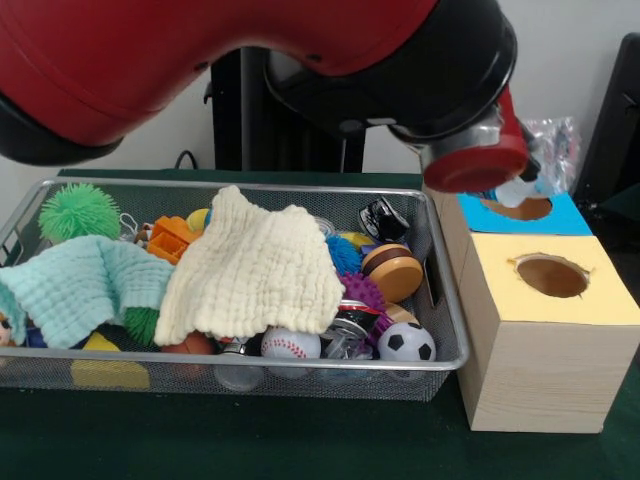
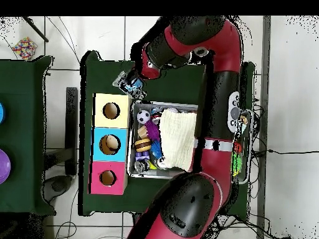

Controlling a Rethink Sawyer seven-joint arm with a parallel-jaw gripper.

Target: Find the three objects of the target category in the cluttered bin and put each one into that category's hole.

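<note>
Overhead, the red and black arm (image 2: 218, 74) curves round the wire bin (image 2: 140, 104) and ends in the gripper (image 2: 129, 83), which hangs outside the bin, by the corner of the yellow box (image 2: 111, 99). From the front, the arm's red wrist (image 1: 475, 160) hides most of the tool, but it is clenched and carries a clear plastic object.

3 boxes stand in a row touching the bin's short side: yellow, blue (image 2: 109, 132) and pink (image 2: 107, 167), each with 1 round hole in its top. In the front view the yellow box's hole (image 1: 551, 275) shows dark and open.

The bin is full. A cream cloth (image 1: 255, 275) lies draped over the middle of the heap and a mint cloth (image 1: 85, 285) covers the left part. Along the near wall sit a baseball (image 1: 290, 345) and a soccer ball (image 1: 406, 343), the latter in the corner closest to the yellow box. A green spiky ball (image 1: 78, 210) rests at the far left, an orange toy (image 1: 172, 237) beside it. A purple spiky ball (image 1: 362, 293) sits just beside a round wooden disc (image 1: 392, 272), and a black toy car (image 1: 382, 218) lies at the far wall.
</note>
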